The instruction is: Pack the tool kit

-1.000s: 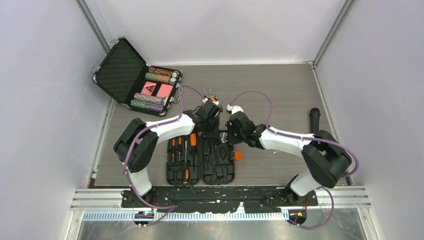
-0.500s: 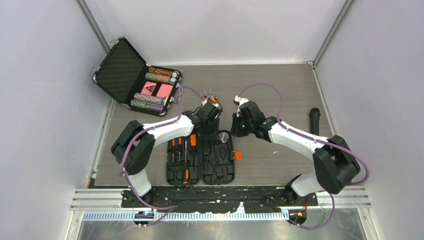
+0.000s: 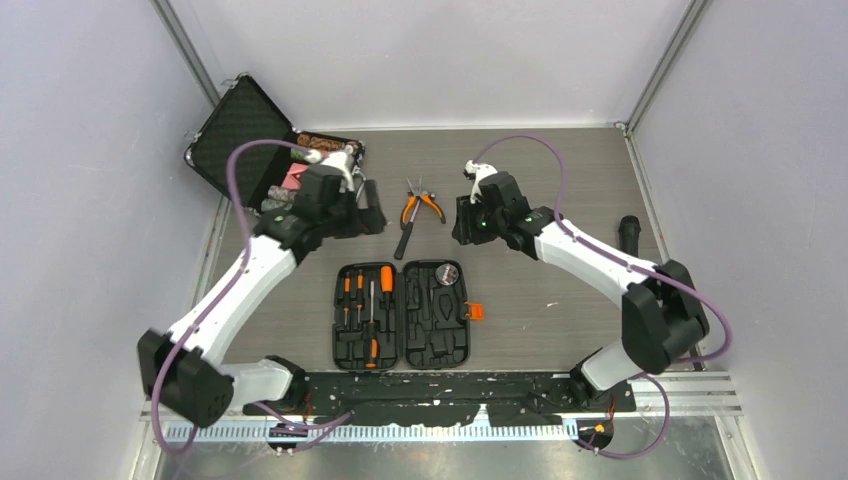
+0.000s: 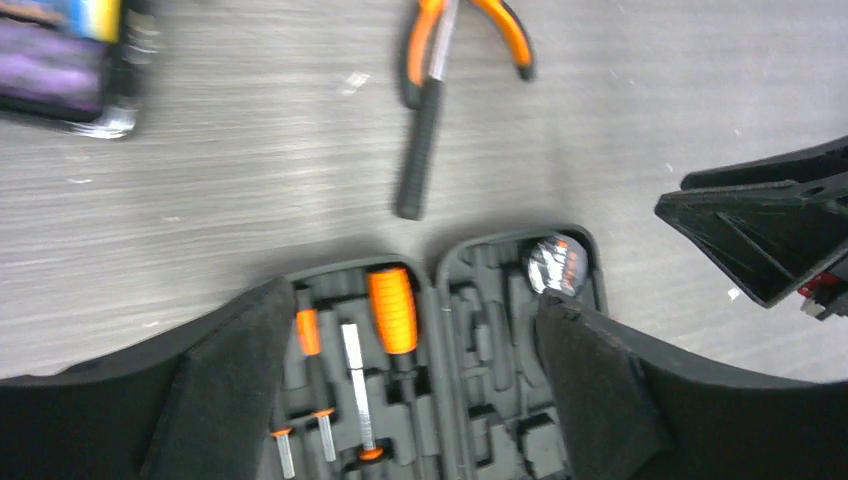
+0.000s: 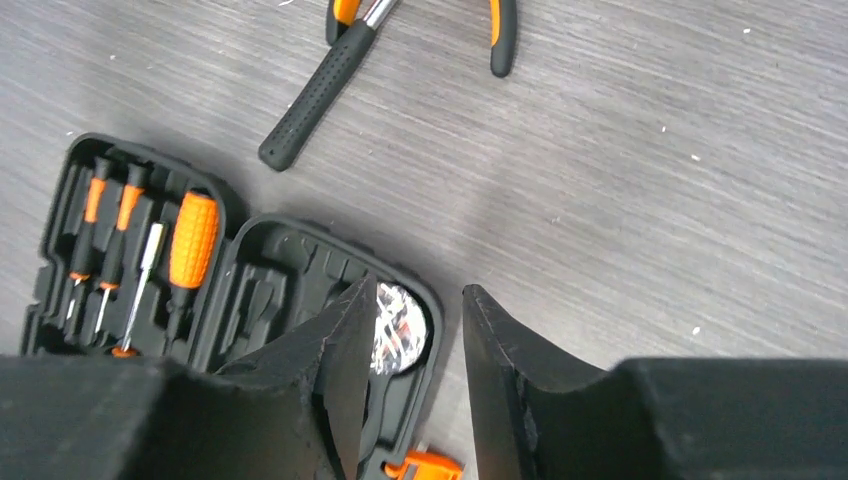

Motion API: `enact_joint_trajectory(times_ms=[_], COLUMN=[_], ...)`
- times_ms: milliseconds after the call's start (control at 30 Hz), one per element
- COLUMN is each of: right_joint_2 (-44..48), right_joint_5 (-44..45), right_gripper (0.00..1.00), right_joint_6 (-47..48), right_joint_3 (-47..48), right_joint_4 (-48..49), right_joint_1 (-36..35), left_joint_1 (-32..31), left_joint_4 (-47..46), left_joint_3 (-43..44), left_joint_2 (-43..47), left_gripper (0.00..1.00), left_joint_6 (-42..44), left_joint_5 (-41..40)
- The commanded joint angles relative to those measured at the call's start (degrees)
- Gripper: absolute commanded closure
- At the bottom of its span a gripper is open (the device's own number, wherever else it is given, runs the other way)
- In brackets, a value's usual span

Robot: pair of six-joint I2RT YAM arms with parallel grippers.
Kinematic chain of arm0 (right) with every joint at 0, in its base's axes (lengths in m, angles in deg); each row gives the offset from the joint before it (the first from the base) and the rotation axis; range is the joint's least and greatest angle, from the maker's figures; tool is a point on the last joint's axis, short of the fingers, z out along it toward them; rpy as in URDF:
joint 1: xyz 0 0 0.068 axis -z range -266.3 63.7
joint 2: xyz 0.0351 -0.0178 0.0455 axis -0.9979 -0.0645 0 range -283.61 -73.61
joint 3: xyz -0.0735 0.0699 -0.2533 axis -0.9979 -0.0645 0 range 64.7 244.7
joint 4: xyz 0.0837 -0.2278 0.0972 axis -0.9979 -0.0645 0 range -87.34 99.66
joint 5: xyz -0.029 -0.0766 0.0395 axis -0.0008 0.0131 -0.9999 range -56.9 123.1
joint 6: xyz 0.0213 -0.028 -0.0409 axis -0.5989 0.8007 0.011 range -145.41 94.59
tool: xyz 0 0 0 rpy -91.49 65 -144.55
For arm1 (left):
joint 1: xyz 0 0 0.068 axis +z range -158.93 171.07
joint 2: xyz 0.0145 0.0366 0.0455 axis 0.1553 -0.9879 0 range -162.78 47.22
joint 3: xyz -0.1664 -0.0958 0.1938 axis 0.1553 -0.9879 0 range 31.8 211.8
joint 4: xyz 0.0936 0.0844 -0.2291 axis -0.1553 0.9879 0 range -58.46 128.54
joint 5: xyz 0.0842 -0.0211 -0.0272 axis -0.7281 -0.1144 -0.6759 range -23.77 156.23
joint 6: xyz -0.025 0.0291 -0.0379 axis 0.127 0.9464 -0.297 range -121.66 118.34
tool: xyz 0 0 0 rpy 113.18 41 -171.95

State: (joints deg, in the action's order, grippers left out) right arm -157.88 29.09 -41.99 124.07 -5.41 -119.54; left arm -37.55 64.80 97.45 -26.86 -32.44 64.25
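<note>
Top external shows us mid-pack: left gripper (image 3: 372, 220) and right gripper (image 3: 458, 224) gape empty, so next we should grasp the pliers (image 3: 421, 198) above the open tool kit (image 3: 400, 316).

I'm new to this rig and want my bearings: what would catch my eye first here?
The tool kit lies open at the middle of the table, toward its near edge, with orange-handled screwdrivers slotted in its left half. Just beyond it, orange-handled pliers and a black-handled tool lie loose on the table. An open black case of chips sits at the far left corner.
</note>
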Motion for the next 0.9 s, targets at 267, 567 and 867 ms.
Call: enact_joint_trajectory(times_ms=[267,567,867], right_joint_2=[-18.13,-33.82,-41.55], right_joint_5=[3.75,6.77,8.66], right_gripper=[0.47,0.53,0.60], right_joint_6=[6.45,10.57,10.34], right_joint_3=[15.08,30.13,37.31], right_joint_4=[5.86,6.17,0.67], right_joint_1=[0.08,0.09,-0.80], left_joint_1=[14.12,14.38,14.38], left_joint_4=[5.55,6.66,6.52], left_joint_3=[-7.68,-8.40,-8.85], left_joint_2=[19.51,19.01,19.16], left_gripper=[0.01,0.00,0.00], left_joint_6=[13.68,16.05,16.77], left_joint_5=[-10.20,-13.14,-13.96])
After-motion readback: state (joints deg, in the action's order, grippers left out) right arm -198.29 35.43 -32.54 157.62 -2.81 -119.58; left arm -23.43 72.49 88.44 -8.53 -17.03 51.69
